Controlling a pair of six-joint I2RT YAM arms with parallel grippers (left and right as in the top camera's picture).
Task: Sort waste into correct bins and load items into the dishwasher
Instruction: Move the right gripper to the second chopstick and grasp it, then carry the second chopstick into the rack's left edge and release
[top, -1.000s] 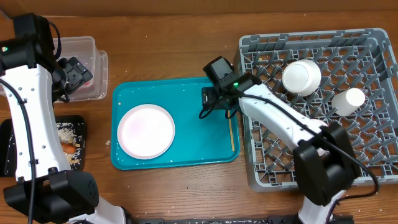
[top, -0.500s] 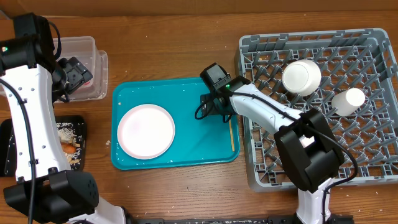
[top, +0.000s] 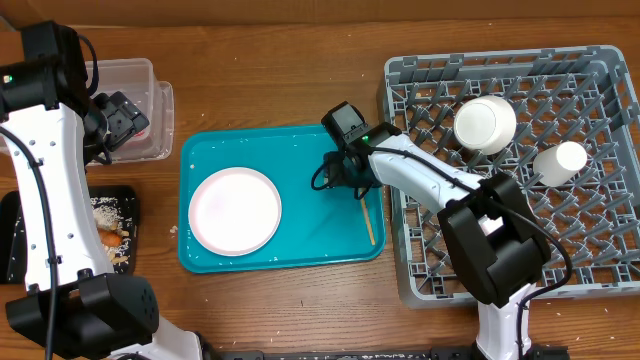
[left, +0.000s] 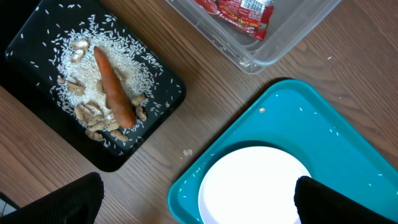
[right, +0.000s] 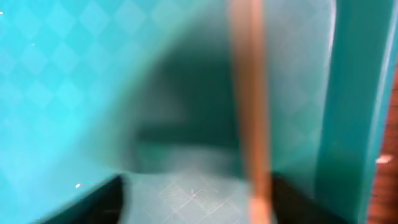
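Observation:
A pair of wooden chopsticks lies tilted near the right edge of the teal tray. My right gripper is down at their upper end. In the blurred right wrist view a chopstick runs between the jaws, close to the right finger. The jaws still stand apart. A white plate rests on the tray's left half. My left gripper hangs open and empty, high over the wood left of the teal tray. The grey dishwasher rack holds a white bowl and a small cup.
A black tray at the left holds rice, beige scraps and an orange carrot stick. Behind it a clear tub contains a red wrapper. A few crumbs lie on the wood by the teal tray.
My right gripper has come down at the chopsticks' upper end and its jaws have narrowed. The chopsticks have swung from straight along the tray's edge to tilted. The left arm has not moved.

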